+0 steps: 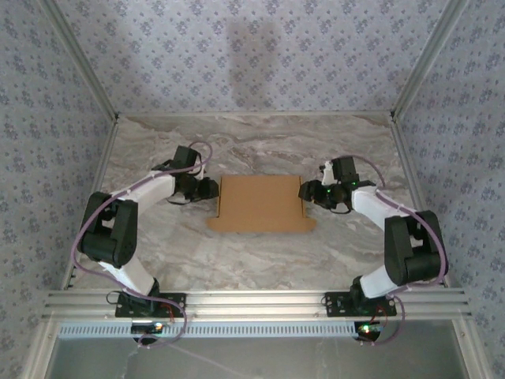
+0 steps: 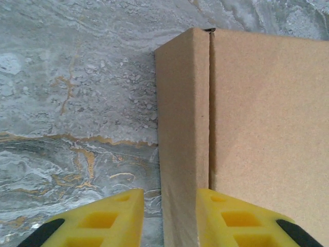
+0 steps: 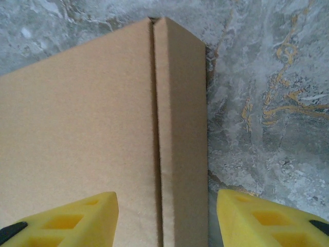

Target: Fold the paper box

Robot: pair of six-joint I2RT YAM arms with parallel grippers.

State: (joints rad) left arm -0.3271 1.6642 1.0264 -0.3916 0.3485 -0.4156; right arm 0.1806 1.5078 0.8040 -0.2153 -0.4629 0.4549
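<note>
**Straddling both end flaps of the paper box, your two arms stand a box's width apart**

Your paper box [image 1: 260, 204] lies in the middle of the table [image 1: 158, 253], directly between the two arms. It is plain tan cardboard with a fine fibrous grain, one broad rectangular panel and a slightly wider strip along its near edge. The table is a grey marble pattern veined with ochre and white. Floral-print walls [image 1: 237, 55] close it in, and a ribbed aluminium rail [image 1: 252, 300] runs along the front.

At the box's left end, your left fingers [image 2: 110, 216], moulded yellow blocks with hollow cells and black corners, sit on either side of a narrow side flap. The inner one is up against the crease. The outer one stands off with a sliver of table showing, so nothing is clenched.

At the right end, your right fingers [image 3: 77, 218] are spread wider. They bracket the matching flap with clear space on both sides, one above the broad panel and one above bare table.

Each flap meets the main panel along a sharp, shadowed crease. From the wrist views you cannot judge how steeply either flap stands. The lower frame edge cuts off the bases of the fingers, and the broad panel runs out of both wrist views. From the top camera the fingertips are too small to read.
</note>
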